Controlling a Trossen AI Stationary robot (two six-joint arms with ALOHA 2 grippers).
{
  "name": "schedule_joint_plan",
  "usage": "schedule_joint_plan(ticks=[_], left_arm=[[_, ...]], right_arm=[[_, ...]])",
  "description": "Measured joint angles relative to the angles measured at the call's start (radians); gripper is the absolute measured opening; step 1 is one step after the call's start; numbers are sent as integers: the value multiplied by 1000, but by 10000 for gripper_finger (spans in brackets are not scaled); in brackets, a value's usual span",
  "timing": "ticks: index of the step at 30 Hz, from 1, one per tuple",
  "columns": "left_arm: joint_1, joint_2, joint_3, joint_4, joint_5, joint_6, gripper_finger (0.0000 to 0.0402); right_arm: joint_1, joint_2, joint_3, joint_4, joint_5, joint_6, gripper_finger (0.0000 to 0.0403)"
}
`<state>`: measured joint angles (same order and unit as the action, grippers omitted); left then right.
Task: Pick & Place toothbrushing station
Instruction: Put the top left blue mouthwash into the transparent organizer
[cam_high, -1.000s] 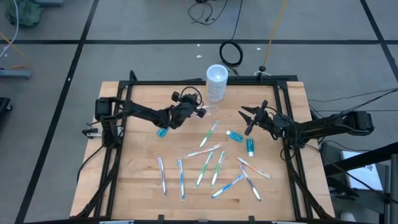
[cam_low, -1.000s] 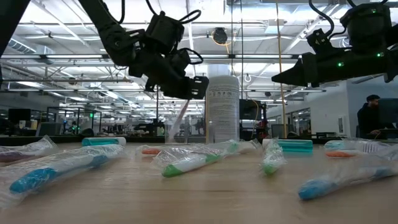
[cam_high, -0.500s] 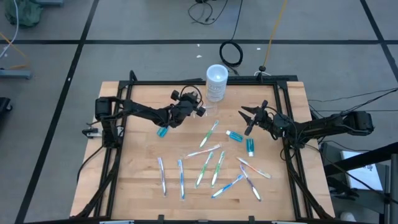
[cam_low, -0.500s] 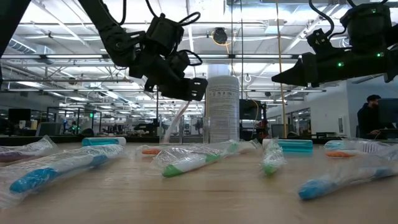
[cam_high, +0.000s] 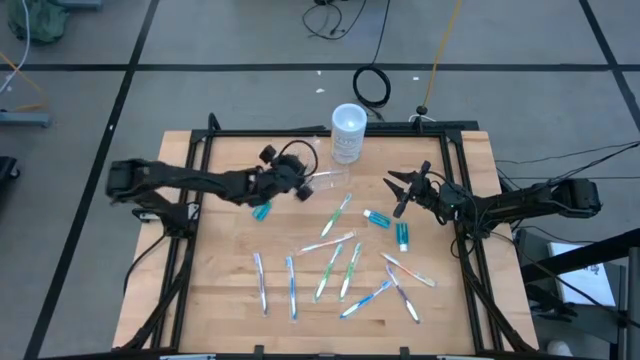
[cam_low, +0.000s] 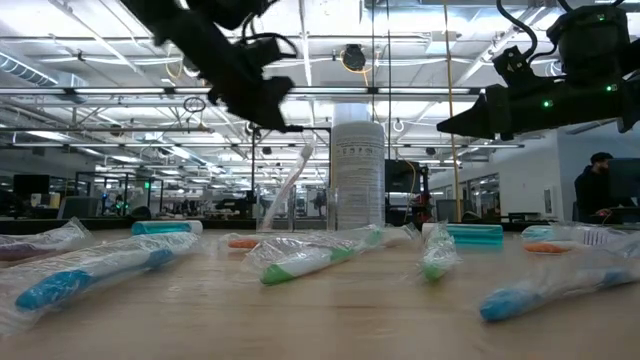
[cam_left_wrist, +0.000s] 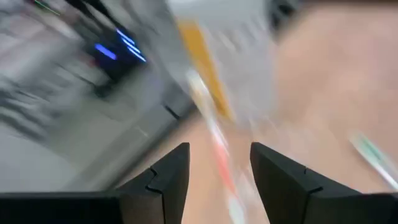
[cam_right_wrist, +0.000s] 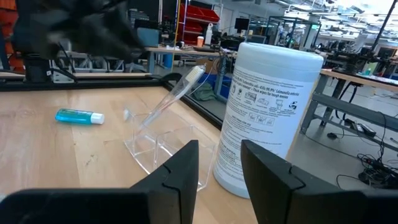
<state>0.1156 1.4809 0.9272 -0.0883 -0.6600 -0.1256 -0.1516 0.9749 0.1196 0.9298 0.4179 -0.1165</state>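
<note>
Since the earlier frames the left gripper (cam_high: 300, 189) has drawn back from the holder (cam_high: 331, 180), sliding away toward its own side of the table (cam_high: 230, 290), and in the low view it now hangs higher and farther from the clear plastic. That holder stands on the wood near the far edge, just in front of the white cup (cam_high: 348, 132), with one brush (cam_right_wrist: 168, 99) leaning out of a compartment; the right wrist view shows it upright and free of any finger. Left fingers (cam_left_wrist: 168, 177) stand apart with nothing between them, so the gripper is open and empty. My reading is that a brush has just been dropped into the holder and the arm is pulling away to fetch another, or that the holder itself has been set down; either way the holder looks placed rather than held. Loose wrapped brushes (cam_high: 330, 268) and small tubes (cam_high: 403, 237) lie scattered across the middle and near part of the table. Farther out, the right gripper (cam_high: 398, 190) waits above the table on its own side, well apart from the holder, fingers spread and empty.
</note>
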Motion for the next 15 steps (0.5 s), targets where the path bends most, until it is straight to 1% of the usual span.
schedule_joint_plan(ticks=[2,3,4,8,11,13,15], left_arm=[[1,-55,0,-180,139,-102,177],[4,-72,0,-266,187,-147,177],[7,-82,0,-341,211,-187,177],[33,-89,0,-568,224,-279,177],[61,-54,0,-640,305,-328,177],[74,-24,-1,-639,342,-329,177],[84,7,-1,-626,358,-316,177]], right_arm=[[0,0,0,0,0,0,112],[0,0,0,0,0,0,112],[0,0,0,0,0,0,112],[0,0,0,0,0,0,112],[0,0,0,0,0,3,112],[0,0,0,0,0,3,112],[0,0,0,0,0,3,112]])
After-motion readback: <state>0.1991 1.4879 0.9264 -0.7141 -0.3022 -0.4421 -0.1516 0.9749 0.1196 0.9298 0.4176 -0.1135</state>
